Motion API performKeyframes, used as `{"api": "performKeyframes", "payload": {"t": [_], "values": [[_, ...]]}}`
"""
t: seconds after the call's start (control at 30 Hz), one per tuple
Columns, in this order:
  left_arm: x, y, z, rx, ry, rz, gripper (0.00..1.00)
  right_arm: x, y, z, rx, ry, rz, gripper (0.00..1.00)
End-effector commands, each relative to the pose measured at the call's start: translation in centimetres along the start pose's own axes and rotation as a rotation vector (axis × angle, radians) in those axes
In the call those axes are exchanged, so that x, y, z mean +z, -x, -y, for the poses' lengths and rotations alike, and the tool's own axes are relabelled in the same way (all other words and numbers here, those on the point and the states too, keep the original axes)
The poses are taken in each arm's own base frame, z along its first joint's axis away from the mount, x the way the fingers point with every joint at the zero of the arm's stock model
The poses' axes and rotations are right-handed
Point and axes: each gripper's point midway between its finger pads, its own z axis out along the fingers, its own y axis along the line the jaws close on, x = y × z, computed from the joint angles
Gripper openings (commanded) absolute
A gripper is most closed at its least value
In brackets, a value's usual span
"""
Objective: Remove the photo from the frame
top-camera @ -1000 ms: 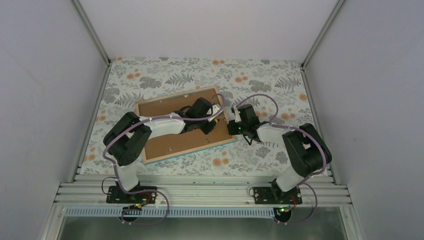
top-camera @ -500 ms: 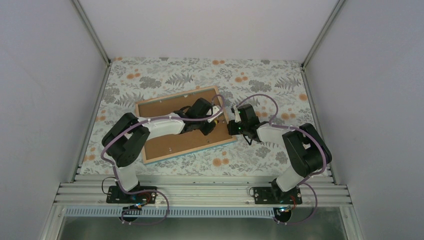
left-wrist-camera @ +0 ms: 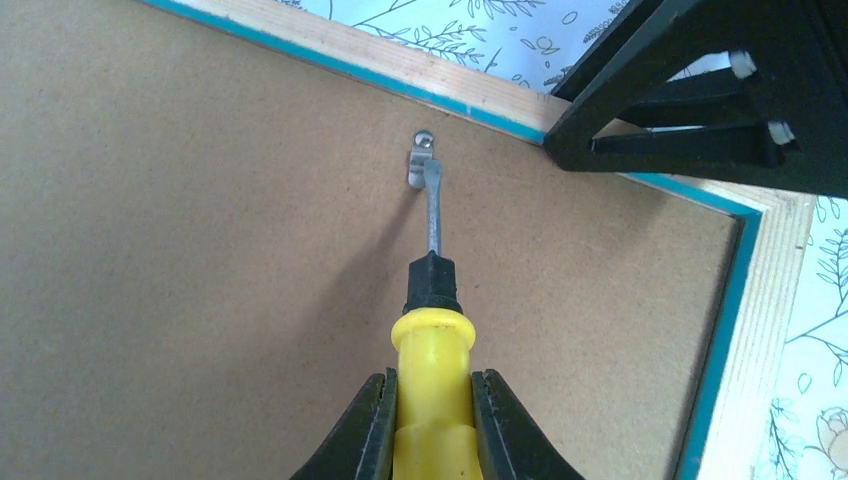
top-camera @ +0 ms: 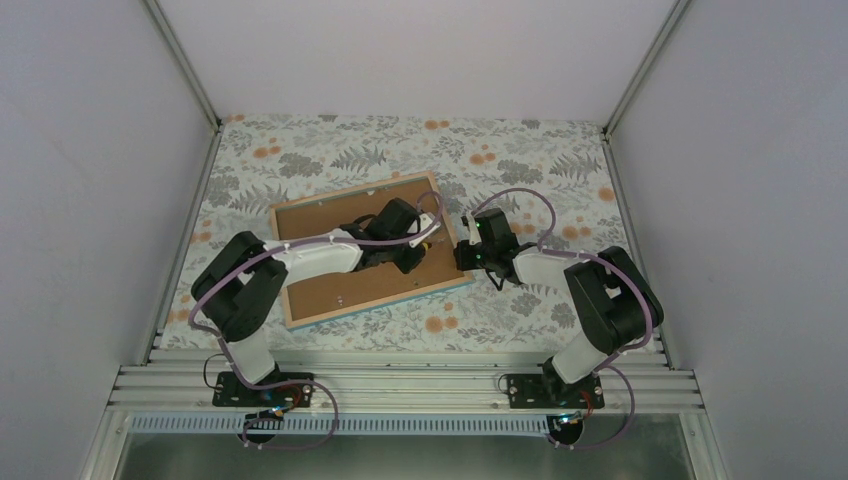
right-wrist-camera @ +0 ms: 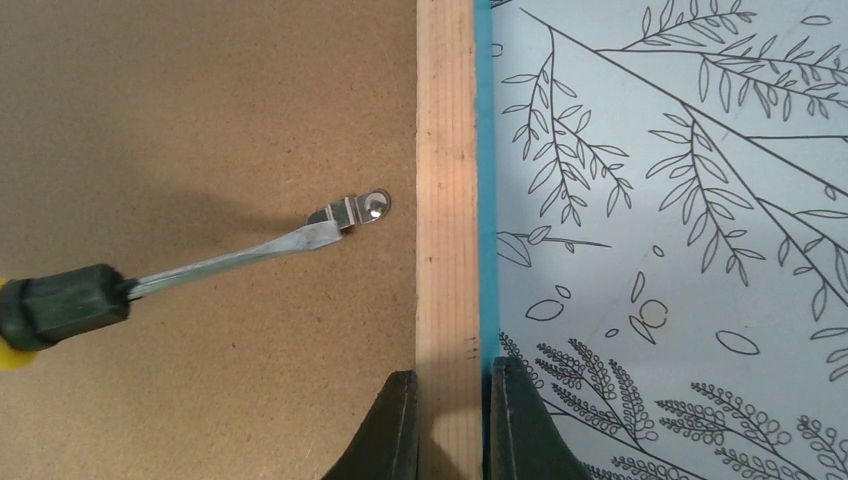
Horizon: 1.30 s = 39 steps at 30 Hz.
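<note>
A: Where is the photo kept?
B: It cannot be seen; it is judged to be sealed under the backing board (left-wrist-camera: 200, 250) of the frame (right-wrist-camera: 445, 150), laid face down on the counter (right-wrist-camera: 650, 250).
A: Why is the rim pinched by the right jaws?
B: Presumably so the frame is steadied while the clip (left-wrist-camera: 421, 165) is levered by the screwdriver (left-wrist-camera: 432, 340), clamped in the left jaws

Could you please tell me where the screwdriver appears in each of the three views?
Top: screwdriver barely visible right of centre, in the left gripper.
Left wrist: bottom centre, blade pointing up.
Right wrist: enters from left edge.
Shared landmark: metal clip at its tip, beside the frame rim.
</note>
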Motion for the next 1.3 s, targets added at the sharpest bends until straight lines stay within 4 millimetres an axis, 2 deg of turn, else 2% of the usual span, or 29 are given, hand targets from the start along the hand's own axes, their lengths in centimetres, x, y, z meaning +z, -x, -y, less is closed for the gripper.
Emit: {"api": "performKeyframes", "payload": {"t": [0.0,0.23,0.37,0.5,0.87,1.07,1.27], "values": [[-1.7,0.0,-0.1,-0.035,0.007,0.013,0.02,0.5,-1.7,-0.2,0.001,0.016,-0.047,0.04],[-4.0,1.4,-0.4,-0.129,0.024,0.116,0.02,0.1,-1.3,0.5,0.034,-0.012,-0.028,0.04],[-5.5,0.9,-1.4,-0.205,0.076,0.158,0.02,-0.3,-0.9,1.1,0.068,-0.03,-0.011,0.04],[-7.9,0.6,-2.6,-0.285,0.136,0.215,0.02,-0.7,-0.7,2.1,0.119,-0.058,0.003,0.04],[-11.5,-1.9,-4.5,-0.452,0.22,0.302,0.02,-2.7,-0.4,5.0,0.265,-0.151,0.068,0.04],[-14.3,-1.4,-4.4,-0.502,0.2,0.414,0.02,-4.4,-0.6,6.9,0.358,-0.219,0.121,0.04],[-15.5,-1.8,-4.5,-0.535,0.209,0.434,0.02,-6.0,-2.0,8.1,0.481,-0.267,0.149,0.04]]}}
